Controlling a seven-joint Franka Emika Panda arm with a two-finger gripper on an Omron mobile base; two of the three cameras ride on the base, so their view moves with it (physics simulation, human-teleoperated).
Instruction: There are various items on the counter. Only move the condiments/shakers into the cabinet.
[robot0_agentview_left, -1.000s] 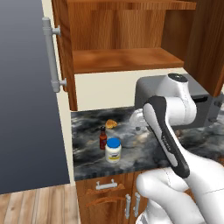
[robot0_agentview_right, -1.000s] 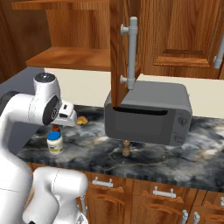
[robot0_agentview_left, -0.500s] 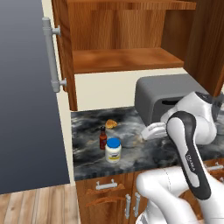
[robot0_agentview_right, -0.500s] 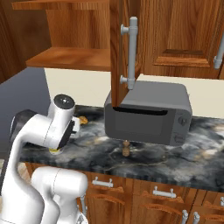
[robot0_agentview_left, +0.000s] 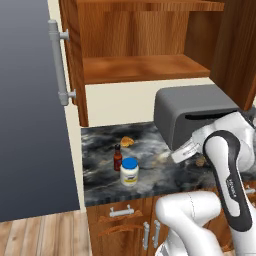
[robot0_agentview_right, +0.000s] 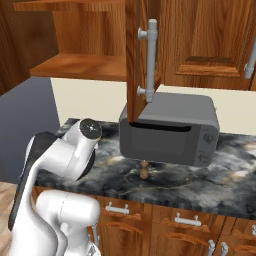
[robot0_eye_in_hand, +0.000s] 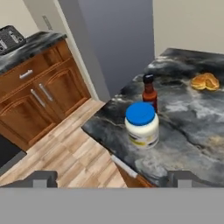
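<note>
Arm swung rightward, lower; gripper fingers apart, empty. White jar ahead; sauce bottle at its 12 o'clock, possibly touching.

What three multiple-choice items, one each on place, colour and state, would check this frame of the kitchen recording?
1. Where does the small brown shaker stand?
A. in front of the toaster oven
B. on the cabinet shelf
C. beside the jar

2. What colour is the lid of the white jar?
A. red
B. blue
C. black

3. What state is the cabinet in?
A. door open, shelf bare
B. closed
C. open, bottle inside

Answers: 1 A, it stands on the counter before the oven; 2 B, the lid is blue; 3 A, the shelf shows bare wood.
</note>
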